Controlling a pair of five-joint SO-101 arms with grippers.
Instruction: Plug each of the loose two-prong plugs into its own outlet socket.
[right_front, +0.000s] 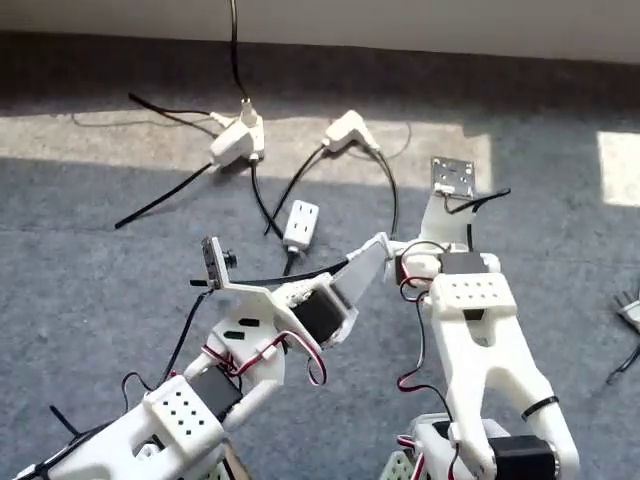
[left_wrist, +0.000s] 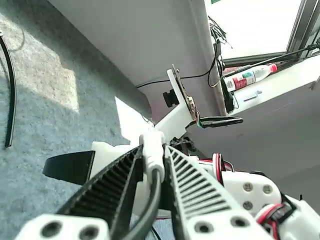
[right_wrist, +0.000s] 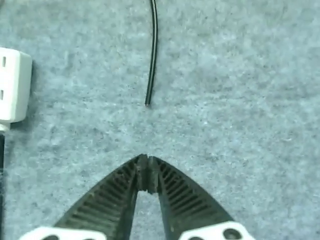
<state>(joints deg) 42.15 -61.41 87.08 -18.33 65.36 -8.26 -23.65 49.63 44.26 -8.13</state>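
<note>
Open room is offered by the grey tabletop (right_front: 80, 300) at near left and at right. A white plug (left_wrist: 151, 157) is clamped in the left pincer (left_wrist: 154, 146), beside the right arm. The right pincer (right_wrist: 145, 165) is held closed, tips touching, near the outlet socket (right_front: 301, 222).

"Where's your light coming from?"

"Hard sun lays a bright band across the far side of the counter (right_front: 80, 250), and you've another patch at its right edge. The near half sits in shade."

"Any glare?"

"Your left wrist view has the window (left_wrist: 255, 30) blown out white. Your right wrist view is evenly, softly lit."
</note>
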